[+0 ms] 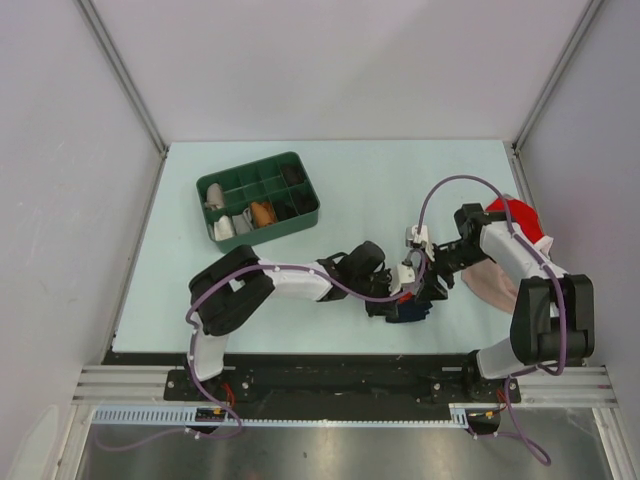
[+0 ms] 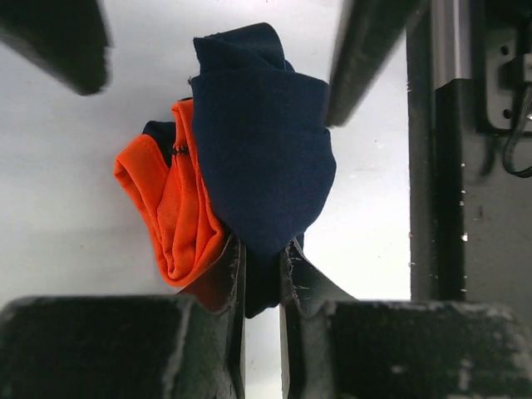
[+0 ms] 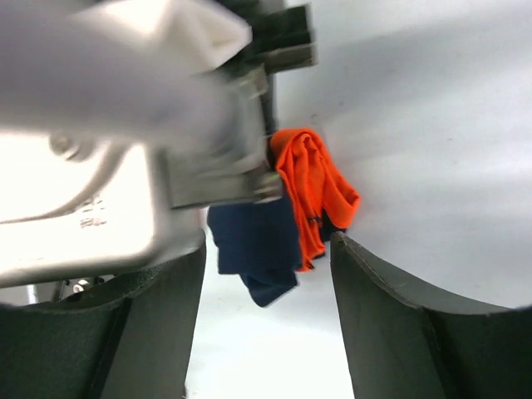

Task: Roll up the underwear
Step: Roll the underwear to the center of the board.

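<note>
Underwear point(image 2: 266, 158) looks loosely rolled, not yet tidy: left end effector point(image 2: 262, 259) pinches its navy edge, right end effector point(image 3: 268, 283) gapes wide, empty, astride it.

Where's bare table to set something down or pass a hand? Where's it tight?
Free: the wide patch of table between the green tray and the red cloth; also the left strip in front of the tray. Crowded: front centre-right, where left tool and right tool sit around the underwear, beige-pink cloth beside them.
</note>
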Controlling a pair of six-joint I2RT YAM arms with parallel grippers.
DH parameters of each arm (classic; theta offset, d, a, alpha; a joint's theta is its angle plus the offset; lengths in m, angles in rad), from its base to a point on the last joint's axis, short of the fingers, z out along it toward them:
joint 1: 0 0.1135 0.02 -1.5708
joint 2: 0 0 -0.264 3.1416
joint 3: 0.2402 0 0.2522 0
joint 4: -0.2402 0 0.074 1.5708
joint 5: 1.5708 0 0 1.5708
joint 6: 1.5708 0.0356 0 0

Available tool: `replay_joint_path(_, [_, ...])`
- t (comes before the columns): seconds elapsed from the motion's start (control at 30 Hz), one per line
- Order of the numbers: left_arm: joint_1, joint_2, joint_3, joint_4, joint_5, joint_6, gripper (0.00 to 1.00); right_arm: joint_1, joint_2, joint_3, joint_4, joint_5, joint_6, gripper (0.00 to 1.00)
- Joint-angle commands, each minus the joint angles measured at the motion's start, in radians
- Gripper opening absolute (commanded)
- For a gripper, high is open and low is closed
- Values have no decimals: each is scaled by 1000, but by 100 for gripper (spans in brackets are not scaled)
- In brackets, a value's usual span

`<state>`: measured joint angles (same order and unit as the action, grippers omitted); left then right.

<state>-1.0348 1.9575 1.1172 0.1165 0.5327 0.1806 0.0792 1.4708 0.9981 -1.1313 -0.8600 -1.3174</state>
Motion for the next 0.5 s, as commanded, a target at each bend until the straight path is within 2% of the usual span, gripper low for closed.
replay_joint_path(0.0, [31, 72, 9, -95, 87, -104, 7, 10, 40, -23, 45, -24, 58, 64])
replay_joint_path(0.1, [48, 90, 15, -89, 125, -151, 7, 34, 49, -26, 71, -10, 93, 59])
replay_joint_path(0.3, [70, 118, 27, -64, 153, -233, 8, 94, 104, -27, 84, 9, 139, 26])
replay_joint_path(0.47, [74, 106, 7, -25, 138, -256, 9, 56, 148, -27, 79, 4, 162, 23])
